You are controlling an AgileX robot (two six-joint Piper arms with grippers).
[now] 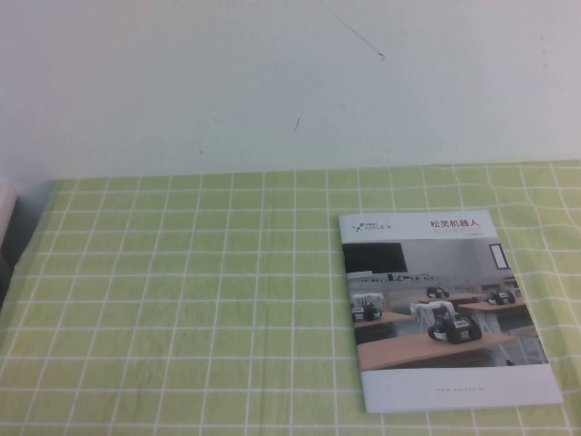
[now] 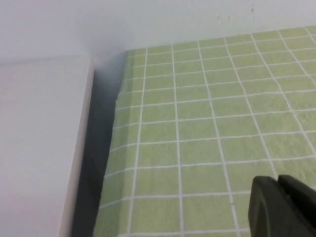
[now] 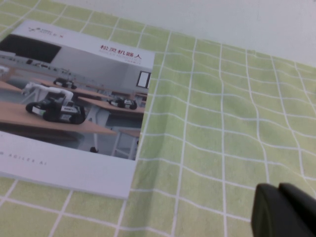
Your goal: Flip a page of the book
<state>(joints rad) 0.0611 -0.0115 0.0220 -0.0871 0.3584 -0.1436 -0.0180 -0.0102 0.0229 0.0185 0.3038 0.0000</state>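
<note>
On the green checked tablecloth (image 1: 182, 300), toward our right side near the front edge, we see the book (image 1: 449, 313) lying closed and flat, its cover page (image 3: 74, 98) facing up with the photo of robots on desks. Our left gripper (image 2: 284, 207) hovers over bare cloth near the table's left edge, beside a white box (image 2: 39, 143). Our right gripper (image 3: 286, 210) hangs over the cloth just right of the book. Both grippers are closed.
</note>
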